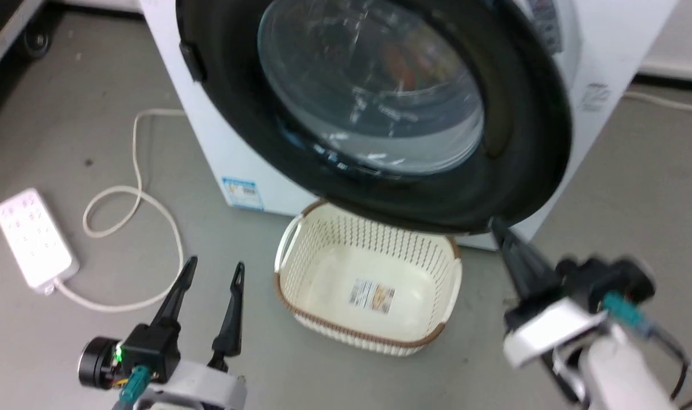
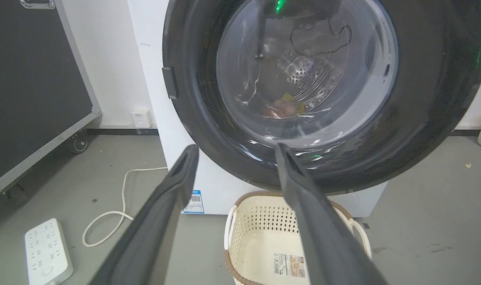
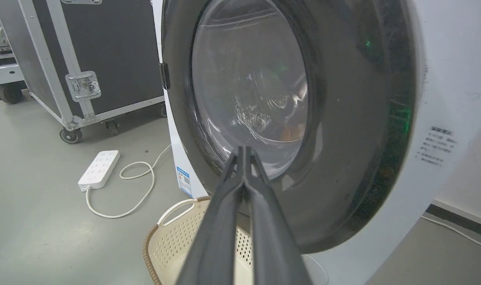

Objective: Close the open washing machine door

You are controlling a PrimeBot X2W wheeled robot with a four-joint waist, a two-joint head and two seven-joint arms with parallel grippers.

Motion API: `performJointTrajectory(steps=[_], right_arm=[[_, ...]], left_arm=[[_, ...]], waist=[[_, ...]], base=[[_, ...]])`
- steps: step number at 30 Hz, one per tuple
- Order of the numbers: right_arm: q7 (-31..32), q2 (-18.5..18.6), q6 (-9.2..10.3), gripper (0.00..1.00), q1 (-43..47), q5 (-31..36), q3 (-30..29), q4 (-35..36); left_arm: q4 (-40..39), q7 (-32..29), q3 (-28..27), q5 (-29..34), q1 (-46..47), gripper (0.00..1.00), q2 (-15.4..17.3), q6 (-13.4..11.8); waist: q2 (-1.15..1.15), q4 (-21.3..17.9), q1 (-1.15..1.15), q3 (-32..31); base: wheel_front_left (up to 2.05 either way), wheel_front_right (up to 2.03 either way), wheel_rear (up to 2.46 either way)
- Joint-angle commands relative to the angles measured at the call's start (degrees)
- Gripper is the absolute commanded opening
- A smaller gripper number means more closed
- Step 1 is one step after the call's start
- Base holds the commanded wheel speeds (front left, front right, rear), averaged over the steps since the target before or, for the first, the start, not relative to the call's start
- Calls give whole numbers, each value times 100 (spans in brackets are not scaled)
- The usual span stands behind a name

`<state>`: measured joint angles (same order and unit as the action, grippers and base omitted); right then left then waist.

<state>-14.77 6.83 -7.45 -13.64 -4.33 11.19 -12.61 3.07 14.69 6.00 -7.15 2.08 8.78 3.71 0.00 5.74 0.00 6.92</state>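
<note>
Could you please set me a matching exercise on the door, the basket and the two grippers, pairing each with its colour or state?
Column one:
1. door
2. basket
3. left gripper
4. right gripper

Column two:
A. jaws shut
B. black ring round clear glass
C. jaws open
D. cream and perforated

Pairs: 1-B, 2-D, 3-C, 4-A.
</note>
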Motion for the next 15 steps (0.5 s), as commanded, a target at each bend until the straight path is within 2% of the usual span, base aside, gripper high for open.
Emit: performJointTrajectory(steps=[1,11,12,15], right_arm=[[-23,163,-3,0,-302,-87,36,-167],[329,1154,-3,0,-2097,-791,204,-1402],[379,1375,-3,0,-2543,-1006,197,-1740],[405,1534,-3,0,-2942,-1120,182,-2042]], left_arm=[[20,30,-39,31,133,100,-56,56],[60,30,-137,133,581,100,-281,261],[43,30,-141,153,676,100,-337,292],[20,30,-147,173,745,100,-384,313]], waist=[[0,207,0,313],[0,675,0,1019],[0,770,0,1164],[0,836,0,1282]], base=[[0,0,0],[0,0,0],[0,0,0],[0,0,0]])
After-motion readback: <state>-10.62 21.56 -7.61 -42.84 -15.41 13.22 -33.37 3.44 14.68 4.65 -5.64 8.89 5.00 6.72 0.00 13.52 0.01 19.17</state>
